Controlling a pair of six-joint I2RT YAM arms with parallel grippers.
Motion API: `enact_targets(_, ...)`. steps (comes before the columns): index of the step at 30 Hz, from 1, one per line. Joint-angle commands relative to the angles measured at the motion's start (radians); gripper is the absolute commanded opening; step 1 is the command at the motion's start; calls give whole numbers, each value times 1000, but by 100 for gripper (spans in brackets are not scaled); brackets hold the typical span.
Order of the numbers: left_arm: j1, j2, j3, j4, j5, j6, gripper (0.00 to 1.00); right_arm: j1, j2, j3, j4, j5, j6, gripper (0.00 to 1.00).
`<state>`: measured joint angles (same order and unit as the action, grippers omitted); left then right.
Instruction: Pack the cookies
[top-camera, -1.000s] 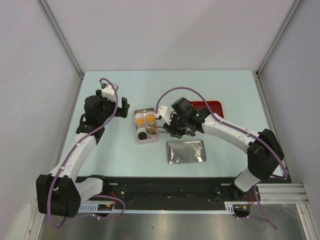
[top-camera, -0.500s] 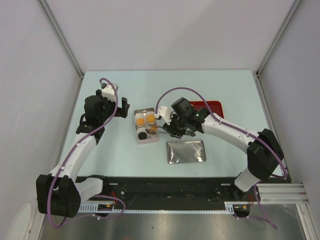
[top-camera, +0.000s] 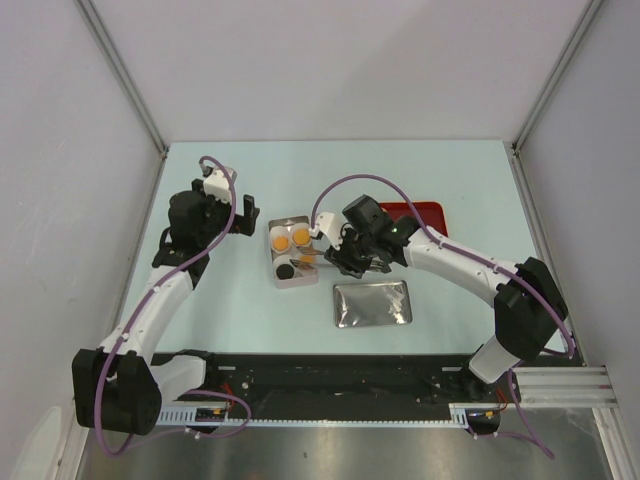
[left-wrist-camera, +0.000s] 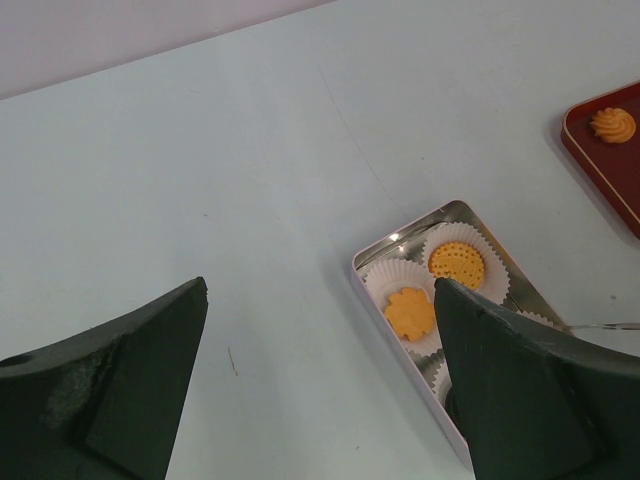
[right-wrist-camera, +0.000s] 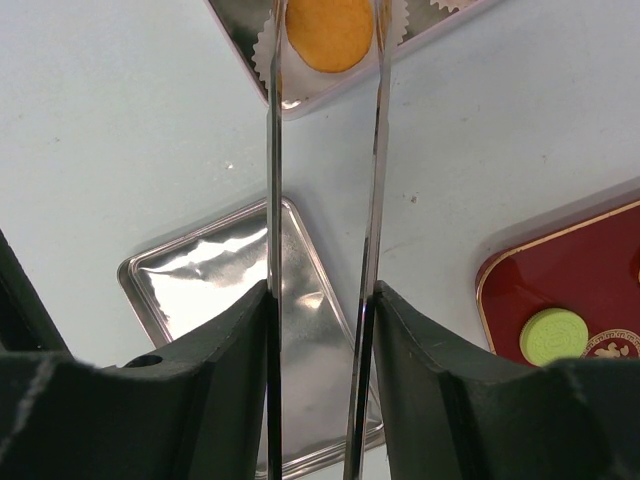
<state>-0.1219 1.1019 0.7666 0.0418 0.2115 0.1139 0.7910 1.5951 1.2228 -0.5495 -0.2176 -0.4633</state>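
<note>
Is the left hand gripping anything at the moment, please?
No, the left hand is spread open, with bare table and part of the cookie tin showing in the gap.

Four cookies (left-wrist-camera: 411, 313) in tin (top-camera: 293, 283), one lid (top-camera: 372, 303), one tray (top-camera: 425, 210)

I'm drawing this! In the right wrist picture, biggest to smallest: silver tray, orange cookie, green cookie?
Silver tray, biggest.
Orange cookie next, though the picture's edge cuts it off.
Green cookie looks slightly smaller; distance differs, so those two are unsure.
</note>
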Motion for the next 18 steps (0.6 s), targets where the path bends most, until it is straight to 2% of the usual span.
enact_targets(1, -5, -2, 20, 27, -1, 12, 100, 8, -7, 41, 26, -9, 3, 48)
enact_targets(18, -4, -4, 20, 27, -1, 13, 100, 10, -47, 43, 62, 1, 9, 49)
